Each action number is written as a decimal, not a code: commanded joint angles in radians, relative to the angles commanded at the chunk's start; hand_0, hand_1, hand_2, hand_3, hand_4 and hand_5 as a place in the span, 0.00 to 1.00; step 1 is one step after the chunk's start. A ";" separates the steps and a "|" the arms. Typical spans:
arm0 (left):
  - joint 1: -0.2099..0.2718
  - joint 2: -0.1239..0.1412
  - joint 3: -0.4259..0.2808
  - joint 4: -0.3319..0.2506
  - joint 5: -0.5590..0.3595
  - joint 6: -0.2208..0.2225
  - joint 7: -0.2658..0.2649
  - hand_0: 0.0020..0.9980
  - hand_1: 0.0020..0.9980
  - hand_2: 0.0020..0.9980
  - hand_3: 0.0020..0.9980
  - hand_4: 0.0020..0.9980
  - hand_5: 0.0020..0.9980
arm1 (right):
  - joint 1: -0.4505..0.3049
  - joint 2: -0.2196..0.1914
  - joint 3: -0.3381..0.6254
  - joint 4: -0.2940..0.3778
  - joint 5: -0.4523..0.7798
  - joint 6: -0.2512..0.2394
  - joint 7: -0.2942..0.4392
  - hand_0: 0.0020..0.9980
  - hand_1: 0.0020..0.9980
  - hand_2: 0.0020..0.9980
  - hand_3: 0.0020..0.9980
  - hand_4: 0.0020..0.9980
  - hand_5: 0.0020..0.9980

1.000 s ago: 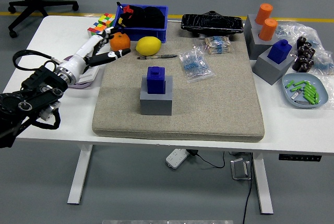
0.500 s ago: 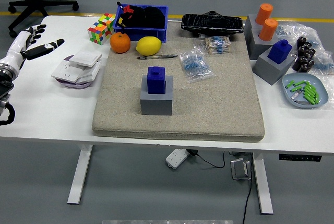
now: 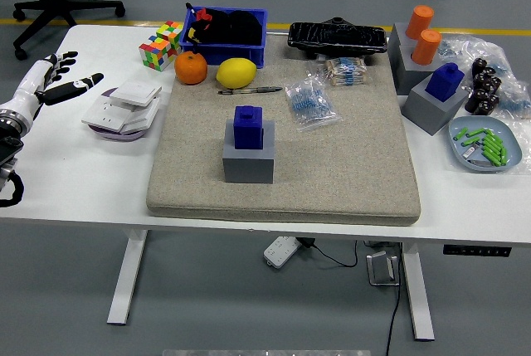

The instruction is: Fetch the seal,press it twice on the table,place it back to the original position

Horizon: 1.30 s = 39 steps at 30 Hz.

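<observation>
A blue seal [image 3: 248, 127] stands upright in a grey block holder [image 3: 248, 159] near the middle of the beige mat [image 3: 332, 165]. My left hand [image 3: 51, 80] hovers at the far left edge of the table, fingers spread and empty, well away from the seal. The right arm does not show in the head view.
White switch plates [image 3: 124, 104] lie left of the mat. An orange [image 3: 192, 67], a lemon [image 3: 236, 72], a pen [image 3: 250, 90], a puzzle cube [image 3: 160, 45] and a blue bin [image 3: 227, 33] sit at the back. Right side: more seals in grey holders [image 3: 437, 99], a bowl [image 3: 484, 143].
My left arm has pulled back from the mat's back left corner to the table's left edge, then edged slightly inward. The seal has not moved.
</observation>
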 joint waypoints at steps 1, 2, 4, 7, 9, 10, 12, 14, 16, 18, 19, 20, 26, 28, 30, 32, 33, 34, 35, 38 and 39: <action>0.001 0.001 -0.001 0.000 -0.001 0.000 0.000 0.90 0.91 0.90 0.89 0.90 0.49 | 0.001 0.000 -0.001 0.000 0.000 0.000 0.000 0.73 0.68 0.65 0.62 0.72 0.51; 0.001 0.003 0.000 0.001 -0.003 0.000 0.000 0.90 0.91 0.90 0.89 0.90 0.49 | 0.002 -0.001 -0.003 0.001 0.000 0.000 0.000 0.73 0.68 0.65 0.62 0.72 0.51; 0.002 0.007 0.002 0.003 -0.007 0.000 0.000 0.90 0.91 0.90 0.89 0.90 0.49 | 0.005 -0.003 -0.005 0.001 0.000 0.000 0.000 0.73 0.68 0.65 0.62 0.72 0.51; 0.002 0.013 0.002 0.006 -0.009 0.001 -0.001 0.90 0.91 0.90 0.88 0.89 0.49 | 0.009 -0.005 -0.005 0.000 0.000 -0.001 -0.001 0.73 0.68 0.65 0.62 0.72 0.51; 0.003 0.015 0.002 0.008 -0.013 0.001 -0.001 0.90 0.91 0.90 0.88 0.89 0.49 | 0.010 -0.006 -0.007 0.000 -0.001 -0.001 -0.002 0.73 0.68 0.65 0.62 0.72 0.51; 0.003 0.017 0.002 0.010 -0.014 0.001 -0.001 0.90 0.91 0.90 0.88 0.89 0.49 | 0.011 -0.007 -0.008 0.000 0.000 -0.001 -0.002 0.73 0.68 0.65 0.62 0.72 0.51; 0.004 0.019 0.002 0.012 -0.015 0.001 -0.001 0.90 0.91 0.90 0.88 0.89 0.49 | 0.013 -0.009 -0.010 0.000 0.000 -0.001 -0.002 0.73 0.68 0.65 0.62 0.72 0.51; 0.006 0.020 0.002 0.013 -0.016 0.002 -0.001 0.90 0.91 0.90 0.88 0.89 0.50 | 0.014 -0.011 -0.014 -0.001 0.000 -0.002 -0.003 0.73 0.68 0.65 0.62 0.72 0.51; 0.007 0.020 0.002 0.013 -0.017 0.001 -0.001 0.90 0.91 0.90 0.88 0.89 0.50 | 0.015 -0.011 -0.017 -0.001 0.000 -0.002 -0.003 0.73 0.68 0.65 0.62 0.72 0.51; 0.009 0.020 -0.006 0.010 -0.010 0.001 0.000 0.90 0.91 0.90 0.88 0.89 0.50 | 0.015 -0.011 -0.021 -0.001 0.002 -0.002 -0.003 0.73 0.68 0.65 0.62 0.72 0.51; 0.009 0.020 -0.008 0.010 -0.009 0.001 0.000 0.90 0.91 0.90 0.88 0.88 0.50 | 0.015 -0.011 -0.022 -0.001 0.002 -0.002 -0.003 0.73 0.68 0.65 0.62 0.72 0.51; 0.010 0.020 -0.009 0.009 -0.008 0.001 0.000 0.90 0.91 0.90 0.88 0.88 0.50 | 0.015 -0.011 -0.023 -0.001 0.001 -0.002 -0.003 0.73 0.68 0.65 0.62 0.72 0.51; 0.016 0.016 -0.013 0.007 -0.004 0.003 0.000 0.90 0.91 0.89 0.88 0.88 0.50 | 0.010 -0.010 -0.020 -0.001 0.001 -0.003 -0.003 0.73 0.68 0.65 0.62 0.72 0.51; 0.016 0.015 -0.014 0.008 -0.007 0.003 0.000 0.90 0.91 0.89 0.88 0.88 0.50 | 0.011 -0.010 -0.019 -0.001 -0.001 -0.003 -0.003 0.73 0.68 0.65 0.62 0.72 0.51; 0.015 0.014 -0.011 0.009 -0.009 0.003 0.000 0.90 0.91 0.89 0.88 0.88 0.50 | 0.010 -0.009 -0.016 -0.001 -0.001 -0.003 -0.004 0.73 0.68 0.65 0.62 0.72 0.51; 0.016 0.014 -0.009 0.010 -0.012 0.003 0.000 0.90 0.91 0.90 0.88 0.88 0.50 | 0.008 -0.008 -0.011 -0.001 -0.002 -0.003 -0.004 0.73 0.68 0.65 0.62 0.72 0.51; 0.017 0.014 -0.010 0.011 -0.012 0.003 0.000 0.90 0.91 0.90 0.88 0.88 0.50 | 0.007 -0.008 -0.008 -0.001 -0.004 -0.004 -0.004 0.73 0.68 0.65 0.62 0.72 0.51; 0.017 0.014 -0.009 0.011 -0.013 0.003 0.000 0.90 0.91 0.90 0.88 0.88 0.50 | 0.007 -0.007 -0.006 -0.001 -0.004 -0.004 -0.004 0.73 0.68 0.65 0.62 0.72 0.51; 0.018 0.014 -0.008 0.012 -0.014 0.003 0.000 0.90 0.91 0.90 0.88 0.88 0.50 | 0.006 -0.007 -0.005 -0.001 -0.005 -0.004 -0.004 0.73 0.68 0.65 0.62 0.72 0.51; 0.019 0.013 -0.007 0.017 -0.021 0.004 0.000 0.90 0.90 0.89 0.88 0.87 0.51 | 0.005 -0.006 0.001 0.000 -0.007 -0.004 -0.004 0.73 0.68 0.65 0.62 0.72 0.51; 0.020 0.012 -0.006 0.018 -0.022 0.003 0.000 0.90 0.90 0.89 0.88 0.87 0.51 | 0.004 -0.006 0.002 0.000 -0.007 -0.005 -0.004 0.73 0.68 0.65 0.62 0.72 0.51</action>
